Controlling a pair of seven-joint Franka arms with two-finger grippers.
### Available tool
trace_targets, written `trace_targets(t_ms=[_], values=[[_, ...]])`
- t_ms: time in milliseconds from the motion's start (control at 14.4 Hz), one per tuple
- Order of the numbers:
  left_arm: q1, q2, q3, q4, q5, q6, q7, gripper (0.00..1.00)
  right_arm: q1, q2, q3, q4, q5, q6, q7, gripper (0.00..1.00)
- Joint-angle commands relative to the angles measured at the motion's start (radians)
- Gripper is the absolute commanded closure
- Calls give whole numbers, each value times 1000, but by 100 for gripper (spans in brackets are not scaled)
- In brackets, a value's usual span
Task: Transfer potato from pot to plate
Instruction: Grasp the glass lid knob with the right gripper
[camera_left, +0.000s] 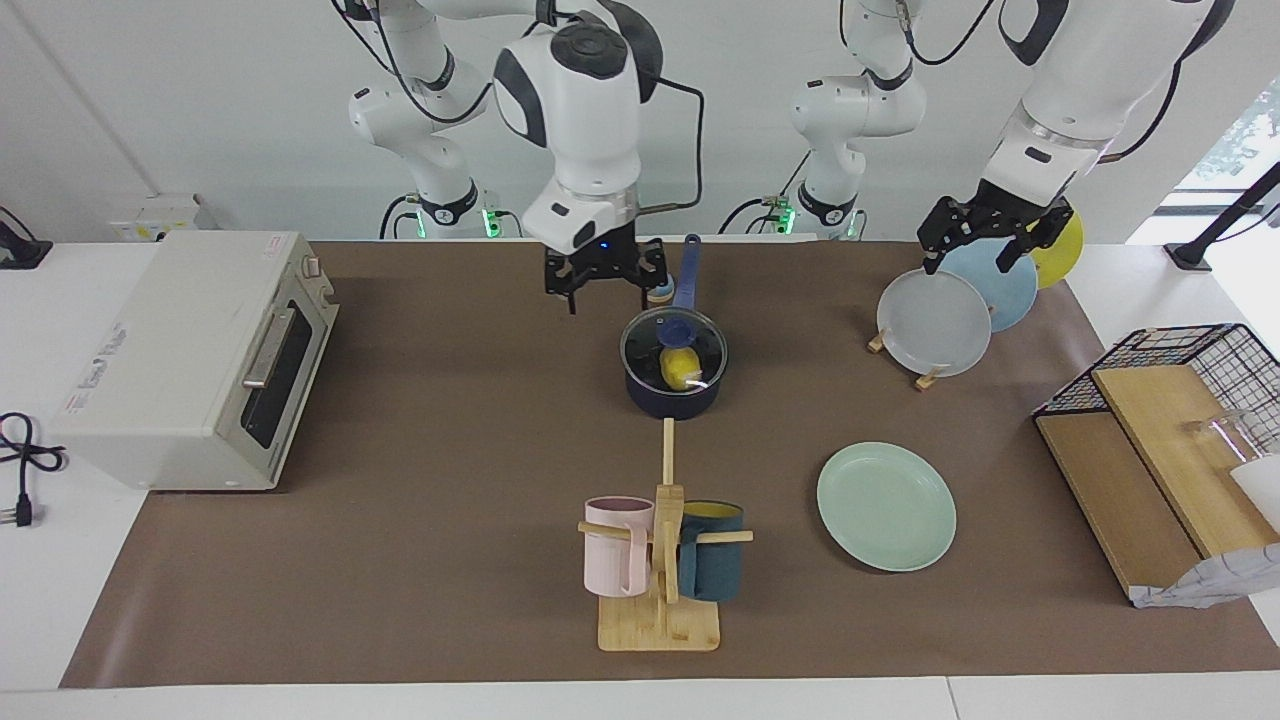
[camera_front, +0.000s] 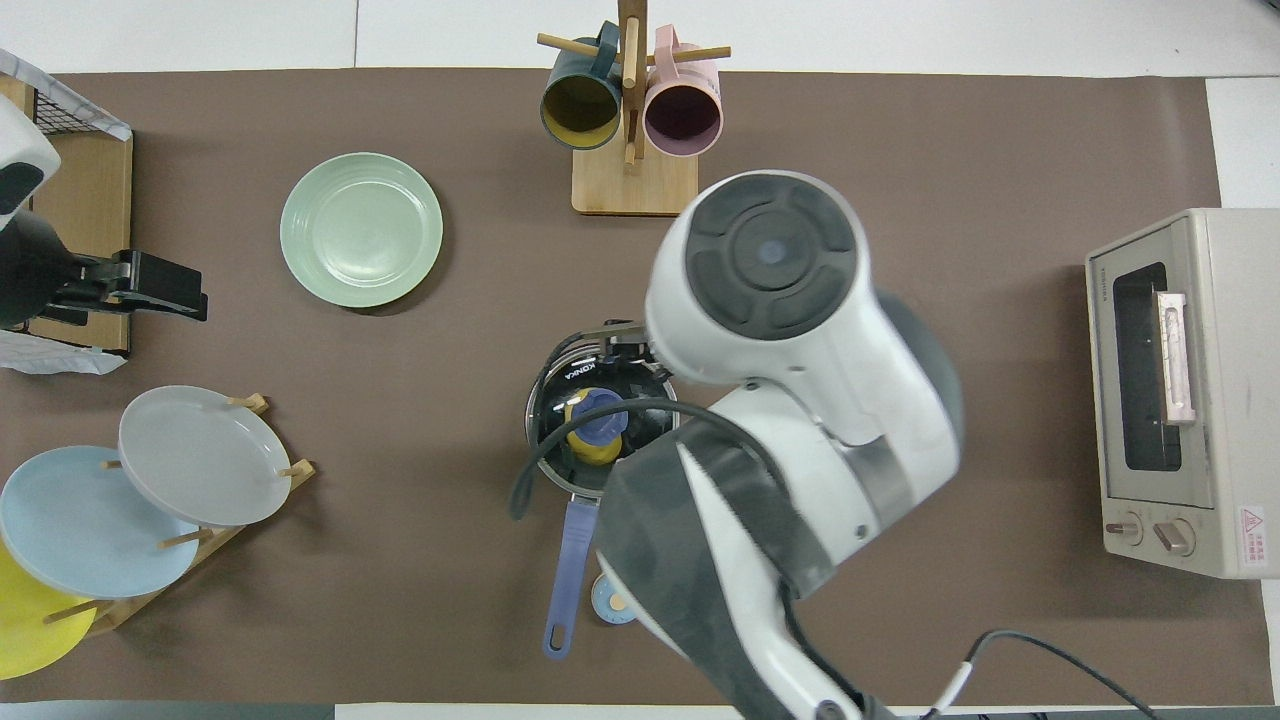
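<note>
The right gripper hangs with its fingers spread and nothing between them, above the bare mat just beside the pot, on the side nearer the mug rack and toward the toaster oven. Below and beside it the pot carries a glass lid with a blue knob; the potato shows yellow through the glass, inside the pot. The pot's long handle points toward the robots. Open mat lies between the pot and the mint-green plate, which sits flat and bare, farther from the robots, beside the mug rack. The left gripper waits, fingers apart and empty, over the mat near the dish rack's grey plate. Overhead, the right arm hides its own gripper and part of the pot; the facing view shows both.
</note>
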Motion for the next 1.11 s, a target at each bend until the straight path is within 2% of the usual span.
trace_targets(t_ms=[0, 209, 348, 487, 627, 1044], values=[[2, -18, 0, -13, -21, -4, -9, 0, 48, 9, -3, -54, -6, 79, 64, 0], [2, -16, 2, -13, -41, -1, -11, 0, 88, -28, -4, -194, -6, 197, 80, 0], [2, -18, 2, -21, -41, 3, -11, 0, 107, -48, -4, -252, -6, 225, 81, 0], [2, -19, 2, -21, -41, -4, -11, 0, 110, -56, -4, -265, -6, 243, 81, 0], [0, -19, 1, -21, -41, -8, -12, 0, 110, -59, -4, -301, -6, 314, 80, 0], [0, -19, -1, -21, -41, -12, -12, 0, 147, -10, -4, -306, -74, 334, 66, 0]])
